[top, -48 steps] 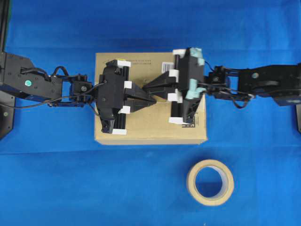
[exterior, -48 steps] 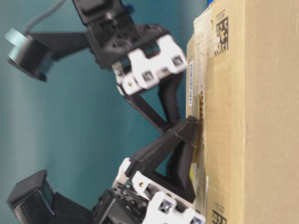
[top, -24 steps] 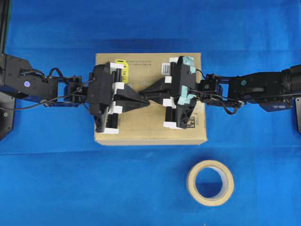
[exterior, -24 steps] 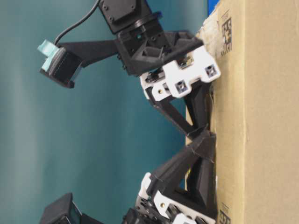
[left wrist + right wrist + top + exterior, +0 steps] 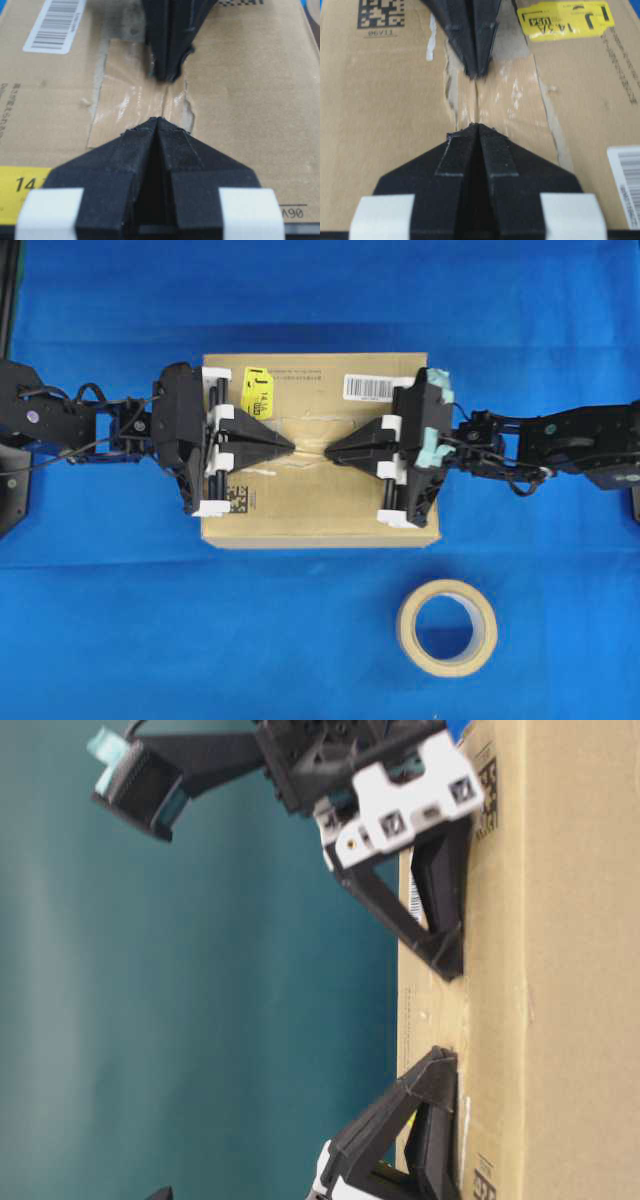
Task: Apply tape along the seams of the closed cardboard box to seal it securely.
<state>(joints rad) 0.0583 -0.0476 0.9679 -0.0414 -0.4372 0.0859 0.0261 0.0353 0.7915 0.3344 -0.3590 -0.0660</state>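
Cardboard box mid-table, tape roll near-right, left gripper and right gripper pressed together, tips facing across glossy tape on the seam, holding nothing.

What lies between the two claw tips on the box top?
A glossy piece of tape over the seam, between the left claw and right claw; clearest in both wrist views.
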